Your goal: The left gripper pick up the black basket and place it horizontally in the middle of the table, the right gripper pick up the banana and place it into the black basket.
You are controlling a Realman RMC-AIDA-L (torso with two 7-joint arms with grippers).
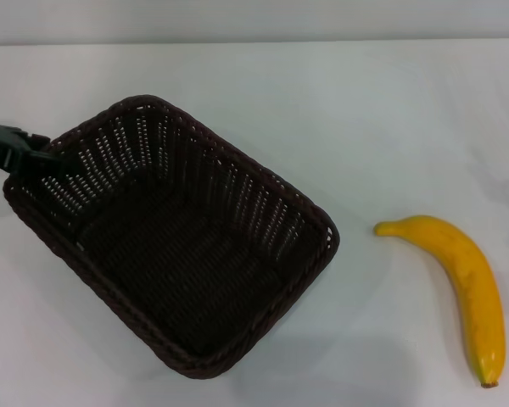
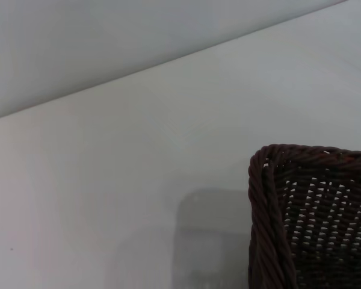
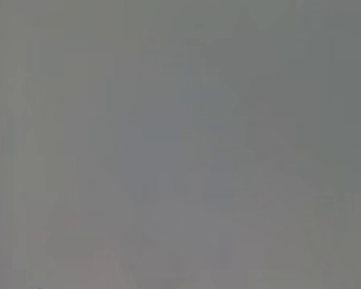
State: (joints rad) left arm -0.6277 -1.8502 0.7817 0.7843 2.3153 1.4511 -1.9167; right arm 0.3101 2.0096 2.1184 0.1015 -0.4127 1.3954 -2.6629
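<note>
At black basket [image 1: 174, 242] rim: left gripper [image 1: 36, 154]; banana [image 1: 458, 284] apart.

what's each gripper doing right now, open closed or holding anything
left gripper: at the far-left corner rim of the black basket; open or shut cannot be told.
right gripper: not in view in any camera; the banana lies untouched on the table.

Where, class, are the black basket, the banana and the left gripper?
black basket [image 1: 174, 254]: head view, on its woven floor.
banana [image 1: 462, 284]: head view, mid-body.
left gripper [image 1: 36, 157]: head view, tip at the basket's rim.
</note>
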